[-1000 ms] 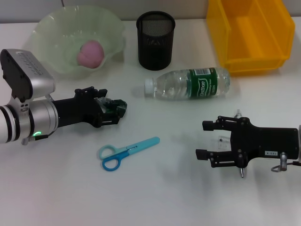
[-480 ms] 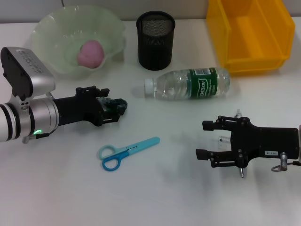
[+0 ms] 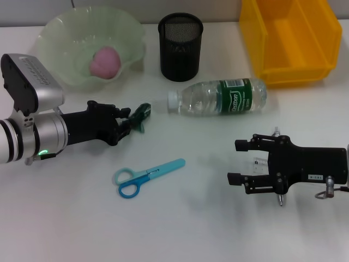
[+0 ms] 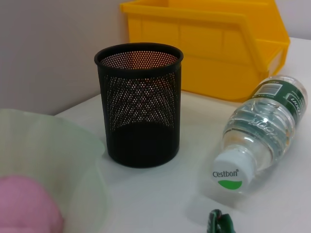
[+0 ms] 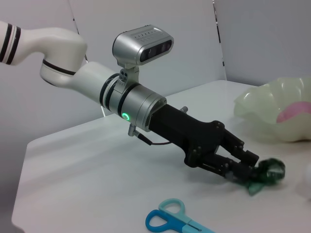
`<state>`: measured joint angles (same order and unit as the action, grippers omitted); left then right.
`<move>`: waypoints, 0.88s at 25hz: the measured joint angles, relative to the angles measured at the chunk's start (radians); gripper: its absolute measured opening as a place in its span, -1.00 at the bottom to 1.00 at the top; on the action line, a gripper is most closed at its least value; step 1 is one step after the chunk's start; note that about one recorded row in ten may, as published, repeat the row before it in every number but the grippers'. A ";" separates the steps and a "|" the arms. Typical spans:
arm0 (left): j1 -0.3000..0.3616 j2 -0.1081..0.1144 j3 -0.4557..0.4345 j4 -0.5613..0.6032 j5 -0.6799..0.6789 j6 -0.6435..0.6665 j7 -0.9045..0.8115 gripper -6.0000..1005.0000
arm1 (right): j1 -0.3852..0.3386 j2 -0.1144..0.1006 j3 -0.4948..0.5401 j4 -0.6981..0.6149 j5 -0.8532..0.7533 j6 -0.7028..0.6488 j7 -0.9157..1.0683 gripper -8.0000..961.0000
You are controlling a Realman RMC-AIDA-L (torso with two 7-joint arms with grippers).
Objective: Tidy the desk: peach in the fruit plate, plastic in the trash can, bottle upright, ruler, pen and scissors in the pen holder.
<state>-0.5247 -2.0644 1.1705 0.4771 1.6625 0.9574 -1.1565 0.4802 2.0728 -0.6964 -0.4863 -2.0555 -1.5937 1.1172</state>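
My left gripper (image 3: 131,121) is closing on a crumpled green plastic (image 3: 143,113) just above the table, between the fruit plate (image 3: 60,33) and the lying bottle (image 3: 218,97). The same plastic (image 5: 267,175) shows at the fingertips in the right wrist view. A pink peach (image 3: 105,61) lies in the pale green plate. The black mesh pen holder (image 3: 180,39) stands upright with the yellow trash can (image 3: 289,38) to its right. Blue scissors (image 3: 146,177) lie flat on the table. My right gripper (image 3: 239,162) rests open at the right, holding nothing. Ruler and pen lie under the right gripper.
The bottle's white cap (image 4: 232,172) points toward the left gripper, close to the pen holder (image 4: 139,104). The yellow bin (image 4: 214,43) stands behind the bottle. A wall runs along the table's far edge.
The left gripper has partly closed. The green plastic now sticks out higher at its fingertips. The right arm has not moved.
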 joint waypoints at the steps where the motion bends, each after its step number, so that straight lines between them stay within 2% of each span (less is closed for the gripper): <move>1: -0.001 0.000 0.000 0.000 0.000 -0.001 0.000 -0.30 | -0.001 0.000 0.000 0.000 0.000 0.000 0.000 0.73; 2: -0.002 0.000 0.000 0.000 0.000 -0.002 -0.001 -0.37 | -0.001 0.000 0.000 0.000 0.000 0.000 0.000 0.73; 18: -0.011 0.000 -0.008 0.002 -0.003 0.019 -0.011 -0.93 | -0.002 -0.001 0.002 0.000 0.000 0.000 0.003 0.73; 22: -0.008 0.001 -0.039 0.018 -0.008 0.084 -0.025 -0.93 | -0.002 -0.001 0.004 0.000 0.000 0.000 0.003 0.73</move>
<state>-0.5328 -2.0637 1.1314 0.4956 1.6547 1.0418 -1.1820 0.4786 2.0723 -0.6919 -0.4862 -2.0555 -1.5938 1.1198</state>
